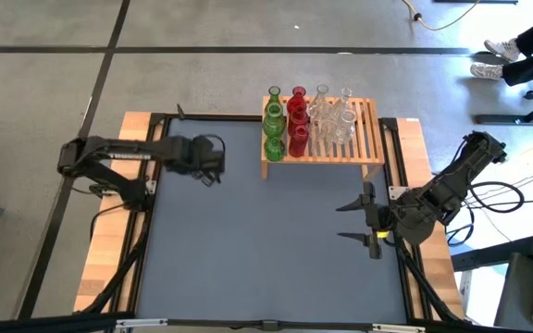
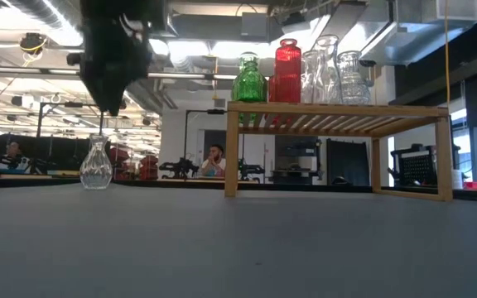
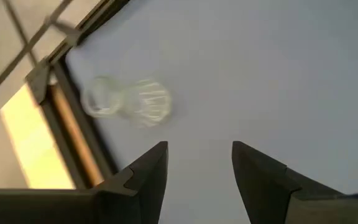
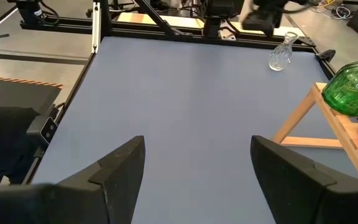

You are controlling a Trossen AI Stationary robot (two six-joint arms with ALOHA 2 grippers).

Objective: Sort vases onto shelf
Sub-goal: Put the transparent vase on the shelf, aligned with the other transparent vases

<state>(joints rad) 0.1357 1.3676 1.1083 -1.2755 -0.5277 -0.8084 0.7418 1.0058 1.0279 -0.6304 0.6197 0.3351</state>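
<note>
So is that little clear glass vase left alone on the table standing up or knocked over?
Upright: the small clear glass vase stands on its base, neck up, beneath the left pincer.

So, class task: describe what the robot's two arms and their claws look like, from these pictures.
Both arms are dark, jointed and boxy. The left claw has two dark, flat, wedge-shaped fingers with stepped inner edges. The right claw has the same broad dark fingers, and from above shows a small yellow mark by its base, with cables trailing off behind the arm.

table top [image 1: 266, 240]: grey-blue mat, wood edges
person [image 2: 214, 159]: seated, far background
shoes [image 1: 494, 57]: white, on floor
</note>
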